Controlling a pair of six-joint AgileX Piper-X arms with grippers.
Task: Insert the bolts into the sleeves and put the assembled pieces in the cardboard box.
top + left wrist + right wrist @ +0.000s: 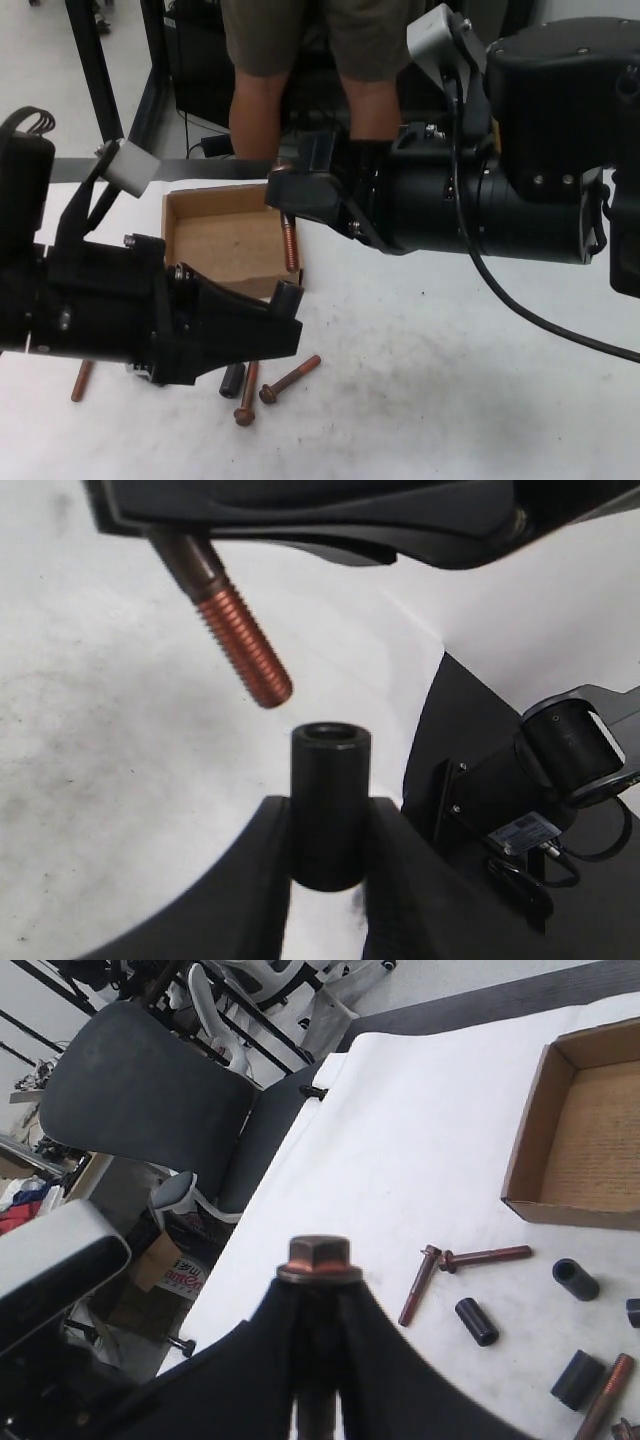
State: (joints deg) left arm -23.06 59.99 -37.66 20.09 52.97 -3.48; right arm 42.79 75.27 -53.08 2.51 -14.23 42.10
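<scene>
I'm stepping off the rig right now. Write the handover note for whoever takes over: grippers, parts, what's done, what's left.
Left gripper: shut on a sleeve, open end facing the bolt.
Right gripper: shut on a bolt near its head. The threaded tip is close to the sleeve's mouth, slightly off line and not in.
Cardboard box: on the bench beyond the left gripper, with no assembled piece on its visible floor.
Loose bolts and loose sleeves lie on the bench.
Done: one bolt and one sleeve picked up.
Left: line up, insert, box the piece, then do the rest.
</scene>
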